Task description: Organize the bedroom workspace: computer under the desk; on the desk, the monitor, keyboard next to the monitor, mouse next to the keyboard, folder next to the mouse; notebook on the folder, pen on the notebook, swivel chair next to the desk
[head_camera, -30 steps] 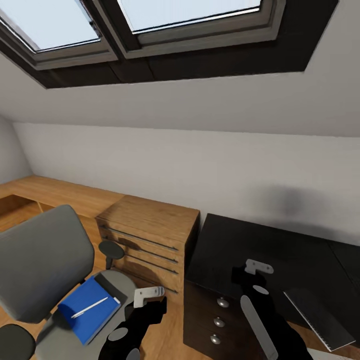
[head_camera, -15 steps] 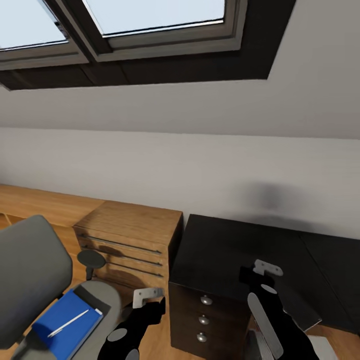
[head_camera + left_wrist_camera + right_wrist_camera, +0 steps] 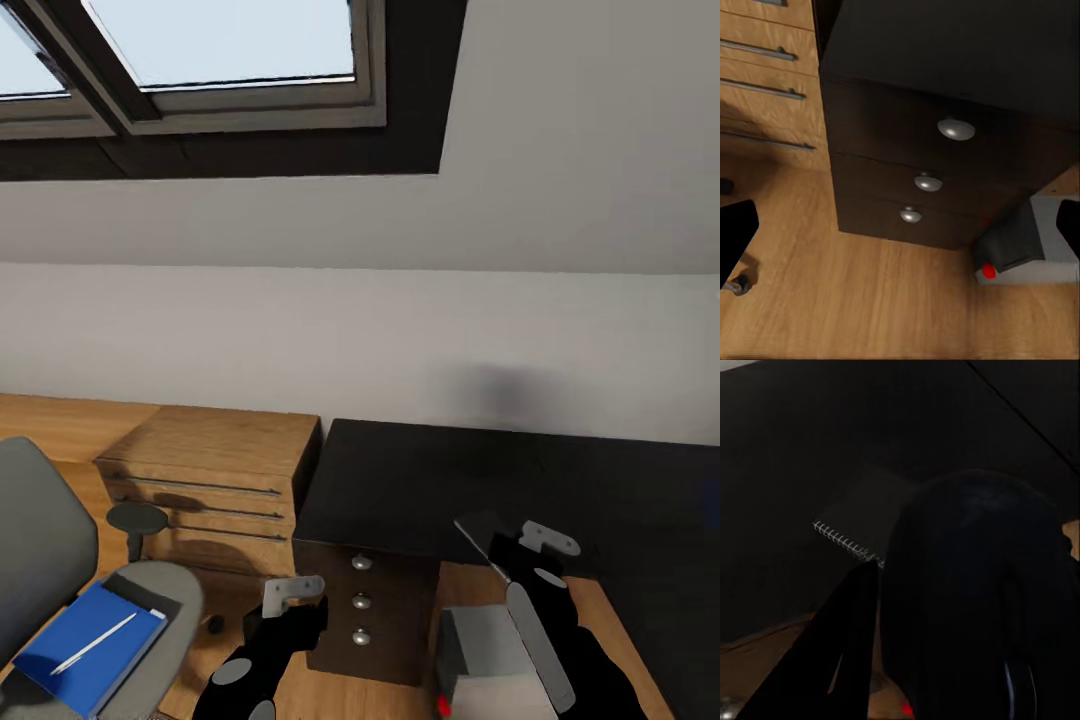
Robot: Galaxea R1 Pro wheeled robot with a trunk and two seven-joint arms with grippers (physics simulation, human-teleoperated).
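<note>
My right gripper [image 3: 503, 552] hovers over the front edge of the black desk [image 3: 450, 470], shut on a dark rounded mouse [image 3: 975, 585]. A thin dark notebook [image 3: 476, 531] with a wire spine lies on the desk just beyond it, its spine plain in the right wrist view [image 3: 866, 514]. The light grey computer [image 3: 490, 650] with a red dot stands on the floor beside the drawer unit [image 3: 365, 600]. At the far left the swivel chair [image 3: 40, 540] carries the blue folder [image 3: 70, 660] with the pen [image 3: 95, 643] on top. My left gripper [image 3: 300, 622] is open and holds nothing. Monitor and keyboard are out of view.
A light wooden dresser [image 3: 210, 470] stands against the wall between the chair and the desk. The sloped pale wall and a skylight [image 3: 230, 40] rise behind. Bare wood floor [image 3: 870, 300] lies in front of the drawers.
The camera has swung right, so chair, dresser and desk slid left in the picture. The computer has come into view under the desk. Both arms keep their pose.
</note>
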